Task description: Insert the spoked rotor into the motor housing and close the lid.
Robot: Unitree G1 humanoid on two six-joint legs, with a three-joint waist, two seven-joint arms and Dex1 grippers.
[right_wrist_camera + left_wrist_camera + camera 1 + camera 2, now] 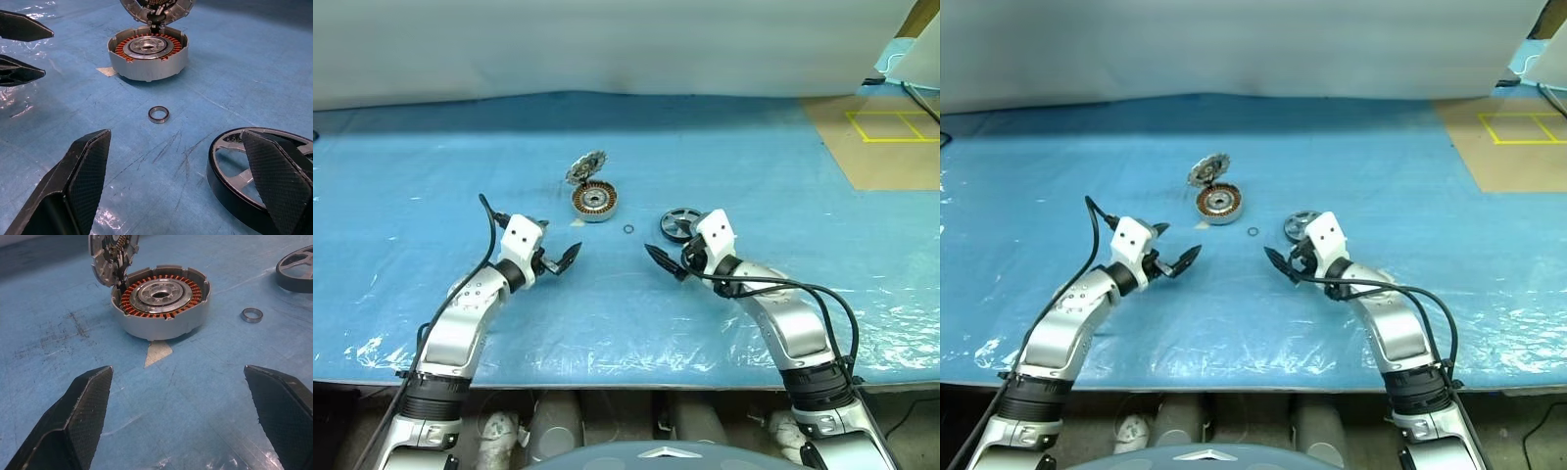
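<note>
The silver-grey motor housing [595,202] lies mid-table, its copper windings [161,298] showing. Its toothed lid [585,166] stands open, hinged at the far rim. The black spoked rotor [676,224] lies flat to the right of the housing, with a tiny metal ring [628,230] between them. My left gripper [561,237] hovers open in front of the housing, to its left, nothing between its fingers [78,416]. My right gripper [666,247] is open beside the rotor's near edge. In the right wrist view one finger [279,181] overlaps the rotor [230,171]; whether they touch is unclear.
A blue plastic sheet [431,166] covers the table; its front edge [607,374] runs just below my forearms. A brown board with yellow tape lines [886,127] sits at the back right. A small scrap of tape [157,352] lies by the housing.
</note>
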